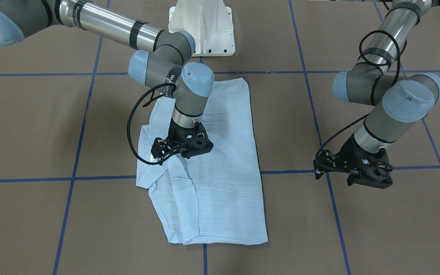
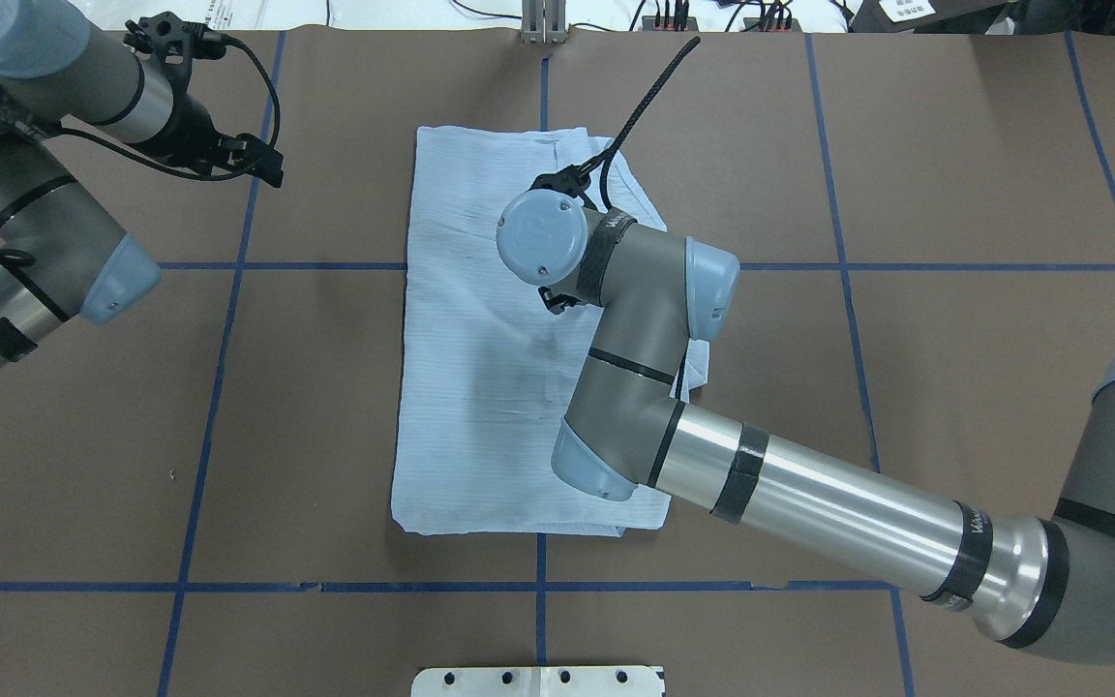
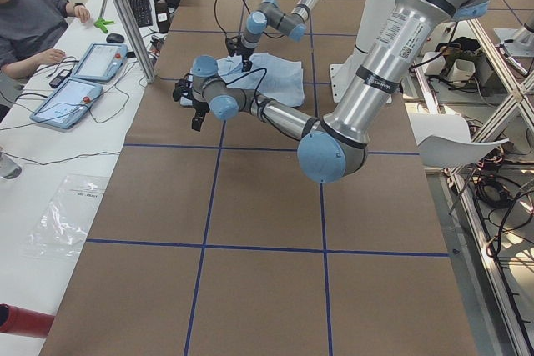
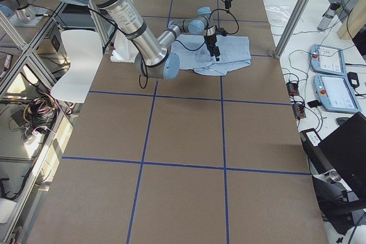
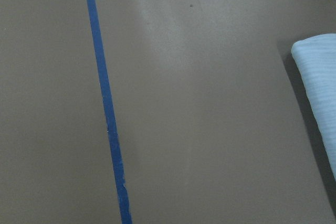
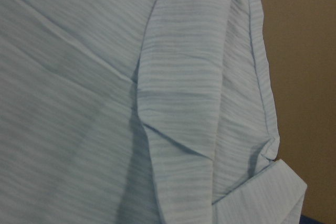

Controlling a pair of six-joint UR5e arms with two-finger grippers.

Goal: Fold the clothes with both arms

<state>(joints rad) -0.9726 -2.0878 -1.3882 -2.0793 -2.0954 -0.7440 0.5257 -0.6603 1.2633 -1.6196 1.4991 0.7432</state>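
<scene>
The shirt (image 6: 73, 108) fills most of the view, light blue with faint stripes. A creased, folded flap (image 6: 178, 103) lies across it. Brown tabletop (image 6: 304, 51) borders the shirt's edge.

Brown table (image 1: 33, 126) (blue-taped) adjoins a white desk (image 3: 33, 147) and perhaps a chair (image 4: 77, 64).

From the front we are seeing the right hand (image 1: 181, 148) over the shirt (image 1: 224, 172), but its black fingertips are blurring into the dark parts around them, so we are not making out their gap. From overhead the right arm (image 2: 635, 387) is hiding most of that hand and covering a stretch of cloth. The left hand (image 1: 351, 170) is plainly open. The left wrist view's right edge is cutting the shirt off; the right wrist view is cropping it too.
</scene>
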